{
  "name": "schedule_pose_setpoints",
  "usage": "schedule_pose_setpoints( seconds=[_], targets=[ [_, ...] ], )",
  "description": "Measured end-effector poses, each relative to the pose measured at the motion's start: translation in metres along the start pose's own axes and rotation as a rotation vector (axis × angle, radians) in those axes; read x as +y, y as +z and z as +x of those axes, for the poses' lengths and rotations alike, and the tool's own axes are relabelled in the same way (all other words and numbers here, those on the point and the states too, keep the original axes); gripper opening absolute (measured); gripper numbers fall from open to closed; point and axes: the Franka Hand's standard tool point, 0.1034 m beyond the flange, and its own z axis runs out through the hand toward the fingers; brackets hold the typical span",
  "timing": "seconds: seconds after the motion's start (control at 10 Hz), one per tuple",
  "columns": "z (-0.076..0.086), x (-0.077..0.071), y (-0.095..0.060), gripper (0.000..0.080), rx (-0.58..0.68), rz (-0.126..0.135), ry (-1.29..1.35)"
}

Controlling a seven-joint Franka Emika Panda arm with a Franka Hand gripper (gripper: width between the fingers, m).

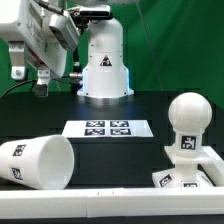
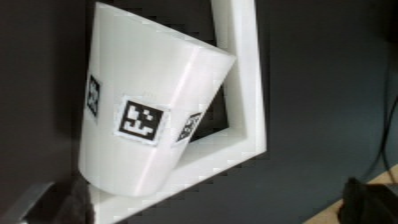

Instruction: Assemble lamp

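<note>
1. You see the gripper [image 1: 41,80] high at the exterior view's left, well above the table [image 1: 140,108] and holding nothing. Its two fingers hang down wide apart.
2. In the wrist view, only dark blurred shapes at the picture's edges could be fingers; they are too unclear for you to judge.
3. The shade [image 1: 38,162] lies on its side on the table, below the gripper and well apart from it. Its open mouth faces the exterior view's right, and square tags show on its wall.
4. In the wrist view the shade [image 2: 151,110] fills the middle, one tag facing the camera. It rests against a white frame [image 2: 240,75], touching its rail.
5. That frame [image 1: 120,194] runs along the near table edge in the exterior view.
6. The bulb [image 1: 188,118] stands upright at the exterior view's right, well apart from the shade. It sits on the base [image 1: 186,175], by the frame's corner.
7. The marker board [image 1: 108,128] lies flat between the shade and the pedestal [image 1: 104,62].
8. Nothing lies between gripper and shade. A green backdrop [image 1: 170,40] hangs behind.
</note>
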Motion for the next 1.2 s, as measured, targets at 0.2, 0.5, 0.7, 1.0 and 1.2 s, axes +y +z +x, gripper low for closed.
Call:
schedule_pose_setpoints(
  seconds=[0.2,0.5,0.7,1.0,1.2],
  targets=[
    [0.002,0.01,0.008,0.0698,-0.003,-0.026,0.068],
    [0.002,0.01,0.009,0.0698,-0.003,-0.028,0.055],
    [0.002,0.009,0.008,0.0698,-0.003,-0.024,0.057],
    [-0.012,-0.032,-0.025,0.0698,-0.018,0.078,0.078],
    [-0.029,-0.047,-0.041,0.0698,-0.05,0.111,0.087]
  ],
)
